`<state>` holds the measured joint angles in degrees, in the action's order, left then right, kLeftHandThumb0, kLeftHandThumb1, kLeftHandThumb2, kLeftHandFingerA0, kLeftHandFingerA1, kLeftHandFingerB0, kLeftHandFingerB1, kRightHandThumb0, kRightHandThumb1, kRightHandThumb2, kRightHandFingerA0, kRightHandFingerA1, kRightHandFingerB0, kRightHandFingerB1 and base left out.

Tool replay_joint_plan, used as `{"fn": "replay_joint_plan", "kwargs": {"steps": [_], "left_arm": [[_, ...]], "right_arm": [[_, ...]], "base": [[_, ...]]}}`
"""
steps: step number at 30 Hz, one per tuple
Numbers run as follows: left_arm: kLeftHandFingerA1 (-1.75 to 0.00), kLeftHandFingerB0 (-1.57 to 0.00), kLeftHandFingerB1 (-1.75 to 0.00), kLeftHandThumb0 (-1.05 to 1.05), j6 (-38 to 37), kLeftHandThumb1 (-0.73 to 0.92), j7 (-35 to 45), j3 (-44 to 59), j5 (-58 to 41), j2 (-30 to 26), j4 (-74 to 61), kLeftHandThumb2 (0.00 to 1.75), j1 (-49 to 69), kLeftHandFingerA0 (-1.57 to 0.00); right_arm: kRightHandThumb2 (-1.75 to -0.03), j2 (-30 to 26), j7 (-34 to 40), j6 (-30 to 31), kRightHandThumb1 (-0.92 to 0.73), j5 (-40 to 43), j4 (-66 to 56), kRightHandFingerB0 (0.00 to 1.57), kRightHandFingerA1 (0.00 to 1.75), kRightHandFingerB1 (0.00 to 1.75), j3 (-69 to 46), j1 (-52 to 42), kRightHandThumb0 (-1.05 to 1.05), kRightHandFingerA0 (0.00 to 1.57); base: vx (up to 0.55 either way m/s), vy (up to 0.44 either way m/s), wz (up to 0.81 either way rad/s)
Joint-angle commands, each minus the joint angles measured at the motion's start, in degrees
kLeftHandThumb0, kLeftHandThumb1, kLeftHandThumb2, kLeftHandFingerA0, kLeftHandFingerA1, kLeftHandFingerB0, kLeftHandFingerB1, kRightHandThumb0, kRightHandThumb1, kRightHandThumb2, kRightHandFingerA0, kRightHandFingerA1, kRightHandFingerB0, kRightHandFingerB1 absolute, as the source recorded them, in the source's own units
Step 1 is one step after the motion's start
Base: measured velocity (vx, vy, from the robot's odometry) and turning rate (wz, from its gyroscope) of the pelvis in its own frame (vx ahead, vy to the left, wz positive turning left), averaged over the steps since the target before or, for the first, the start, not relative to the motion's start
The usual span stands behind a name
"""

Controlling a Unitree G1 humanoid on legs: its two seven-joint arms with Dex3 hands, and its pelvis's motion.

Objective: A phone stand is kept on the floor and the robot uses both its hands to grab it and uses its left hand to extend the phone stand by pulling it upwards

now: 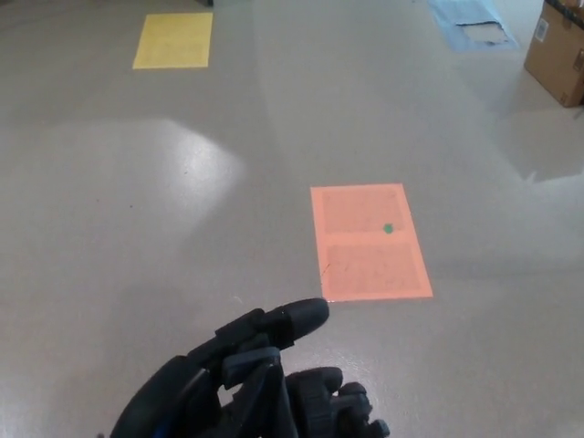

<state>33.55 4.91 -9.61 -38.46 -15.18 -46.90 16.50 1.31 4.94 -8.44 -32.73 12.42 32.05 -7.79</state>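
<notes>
At the bottom edge only my black left hand shows. A dark narrow piece, its thumb, stands between the fingers and leans a little to the right. My left hand (205, 383) is empty, with one finger (297, 317) stretched out. Its other fingers are curled, to the right of the thumb.
An orange rectangle (370, 240) with a small green dot (388, 228) is marked on the grey floor just beyond the hand. A yellow rectangle (173, 40) lies far left, a blue sheet (470, 20) far right, and a cardboard box (558, 47) sits at the right edge.
</notes>
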Motion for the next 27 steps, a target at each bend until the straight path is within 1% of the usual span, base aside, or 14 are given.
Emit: {"fn": "replay_joint_plan", "kwargs": {"steps": [1,3,4,5,6,11,12,14,16,17,18,20,23,27], "left_arm": [[-0.42,-0.26,-0.36,-0.89,-2.22,0.66,1.68,-0.80,0.39,0.78,-1.72,0.80,1.13,-0.23],[-0.42,-0.26,-0.36,-0.89,-2.32,0.66,1.58,-0.91,0.49,1.34,-1.88,0.80,1.45,-0.23],[-0.35,-0.36,-0.32,-0.78,-2.58,0.72,-0.31,-1.80,0.57,3.36,-2.42,0.63,2.02,-0.32],[-0.35,-0.36,-0.32,-0.78,-2.65,0.72,-1.07,-2.16,0.68,4.32,-2.66,0.63,2.29,-0.32],[-0.36,-0.39,-0.33,-0.74,-3.10,0.69,-1.21,-3.03,1.31,5.16,-2.81,0.62,2.31,-0.34],[-0.49,-0.76,-0.47,-0.54,-2.95,0.54,-4.04,-5.33,1.99,9.12,-3.38,0.57,3.12,-0.60],[-1.27,-0.75,-1.66,-0.37,-3.42,0.50,-5.06,-6.06,3.78,9.72,-3.57,0.55,3.16,-0.87],[-1.65,-0.82,-1.75,-0.28,-4.68,0.55,-4.57,-6.54,5.07,10.19,-3.19,0.56,3.30,-0.91],[-1.75,-0.84,-1.75,-0.26,-5.42,0.57,-3.97,-6.62,5.35,10.21,-2.84,0.56,3.46,-0.96],[-1.75,-0.79,-1.75,-0.24,-5.70,0.59,-2.75,-6.07,5.13,9.54,-2.41,0.57,3.15,-0.97],[-1.44,-1.05,-1.35,-0.20,-3.21,0.46,-2.50,-4.84,2.03,8.85,-2.91,0.83,2.80,-1.26],[-1.46,-1.04,-1.36,-0.20,-2.07,0.46,-1.93,-4.04,0.47,8.13,-3.11,0.82,2.46,-1.28],[-1.45,-1.07,-1.35,-0.22,-2.19,0.41,0.39,-3.55,1.29,5.24,-3.45,0.83,1.51,-1.31],[-1.46,-1.06,-1.36,-0.22,-2.48,0.42,0.87,-3.72,1.79,3.15,-4.52,0.82,1.05,-1.31]], "right_arm": [[-0.63,3.56,4.10,-2.95,-0.77,2.44,6.32,0.00,0.70,0.35,-1.41,4.65,-0.60,0.00],[-0.63,4.48,4.86,-4.45,-0.77,3.27,8.23,0.00,0.70,0.35,-2.00,5.36,-0.60,0.00],[-1.20,6.09,3.73,-6.05,-0.68,5.93,11.09,0.02,0.60,0.57,-2.88,6.61,-0.34,0.06],[-1.20,6.83,3.29,-6.95,-0.68,7.06,12.57,0.02,0.60,0.57,-3.33,7.23,-0.34,0.06],[-0.72,5.97,5.42,-7.04,-0.87,2.63,13.09,0.30,1.32,1.04,-1.34,8.72,-0.51,0.34],[-0.71,10.92,8.77,-9.56,-0.92,6.35,16.88,0.42,1.34,1.05,-3.23,8.77,-0.58,0.50],[-0.74,11.96,11.61,-8.85,-0.92,5.44,17.34,0.28,1.48,1.12,-3.52,8.15,-0.55,0.37],[-0.70,13.90,13.87,-11.98,-0.92,7.54,18.82,0.31,1.47,1.11,-4.95,6.95,-0.52,0.39],[-0.71,13.69,14.94,-12.17,-0.92,6.63,19.14,0.27,1.43,1.10,-4.70,6.99,-0.48,0.33],[-0.68,14.11,15.36,-16.79,-0.91,8.52,20.99,0.40,1.55,1.20,-5.65,7.57,-0.43,0.53],[-0.67,12.15,21.07,-15.14,-0.91,2.08,20.58,0.50,1.75,1.52,-3.79,9.24,-0.41,0.74],[-0.69,13.20,21.90,-17.68,-0.88,4.19,21.30,0.64,1.75,1.63,-5.29,9.29,-0.42,0.86],[-0.93,15.67,17.78,-20.62,-0.71,12.08,21.42,1.29,1.75,1.75,-8.89,8.06,-0.45,1.35],[-0.65,16.93,14.75,-21.34,-0.83,16.42,22.64,1.09,1.75,1.75,-11.38,7.56,-0.48,1.16]], "base": [[0.00,0.000,0.00],[0.00,0.000,0.00],[0.00,0.000,0.00],[0.00,0.000,0.00],[0.00,0.000,0.00],[0.00,0.000,0.00],[0.00,0.000,0.00],[0.00,0.000,0.00],[0.00,0.000,0.00],[0.00,0.000,0.00],[0.00,0.000,0.00],[0.00,0.000,0.00],[0.00,0.000,0.00],[0.00,0.000,0.00]]}}
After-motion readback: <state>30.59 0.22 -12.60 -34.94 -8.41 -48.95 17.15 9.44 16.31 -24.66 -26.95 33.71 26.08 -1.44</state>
